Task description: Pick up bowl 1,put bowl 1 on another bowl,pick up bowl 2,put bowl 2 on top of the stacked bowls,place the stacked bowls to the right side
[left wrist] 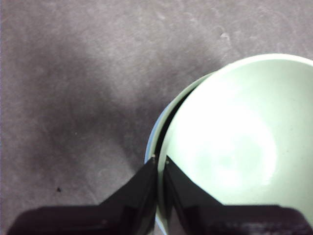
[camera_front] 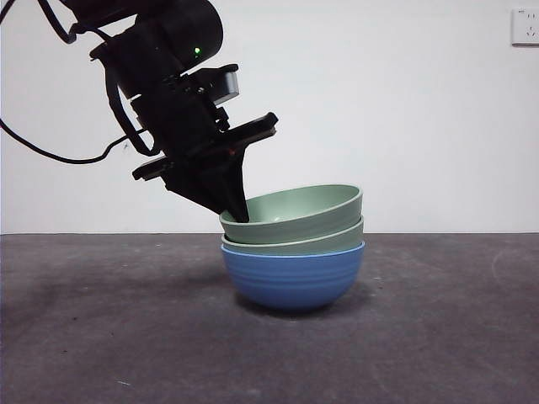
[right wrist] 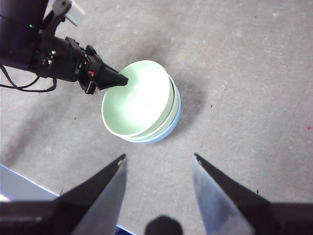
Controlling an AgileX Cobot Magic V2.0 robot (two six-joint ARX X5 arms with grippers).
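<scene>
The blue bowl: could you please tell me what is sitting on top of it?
Two pale green bowls are nested in the blue bowl; the left hand pinches the tilted top one's rim. The blue bowl's inside is covered.

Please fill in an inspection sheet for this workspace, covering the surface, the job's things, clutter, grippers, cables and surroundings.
Surface: dark grey table, mottled, a few small specks.
Job's things: blue bowl at the bottom, lower green bowl nested in it, top green bowl tilted, not seated flat.
Clutter: nothing seen.
Grippers: left gripper at the top green bowl's rim, jaws closed on it, one inside and one outside; right gripper apart from the stack, jaws open, holding nothing.
Cables: black cable hanging from the left arm.
Surroundings: white wall; wall socket at upper right.
</scene>
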